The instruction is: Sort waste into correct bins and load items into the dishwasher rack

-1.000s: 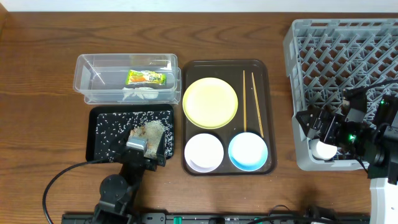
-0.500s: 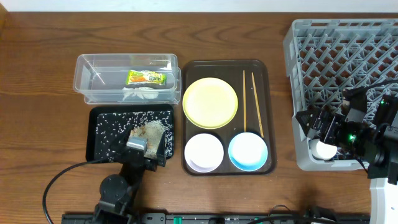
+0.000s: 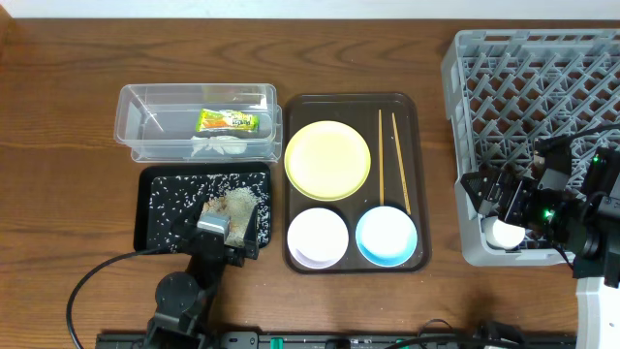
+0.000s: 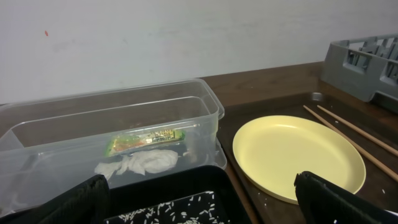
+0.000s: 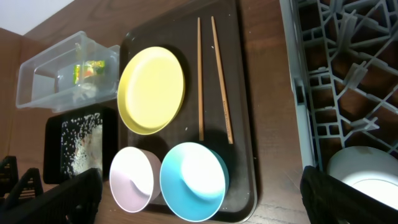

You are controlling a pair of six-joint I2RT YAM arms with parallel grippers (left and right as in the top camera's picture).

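The clear tub (image 3: pixel 145 107) holds the green-and-orange wrapper (image 3: pixel 229 121) and the white tissue (image 3: pixel 218 146). Below it, rice scraps (image 3: pixel 235 201) lie on the black tray (image 3: pixel 160 233). My left gripper (image 3: pixel 230 221) hovers open over that tray's near right corner, nothing between its fingers (image 4: pixel 81 202). The yellow-green plate (image 3: pixel 327 160), white bowl (image 3: pixel 318 236), blue bowl (image 3: pixel 386 235) and two chopsticks (image 3: pixel 381 155) rest on the brown serving tray (image 3: pixel 417 116). My right gripper (image 3: pixel 481 211) stands open and empty at the front left corner of the grey rack (image 3: pixel 538 97).
A white round dish (image 5: pixel 367 180) sits inside the rack's front left corner, under my right wrist. The serving tray lies between the bins and the rack. The left arm's cable (image 3: pixel 97 276) loops over the table near the front edge.
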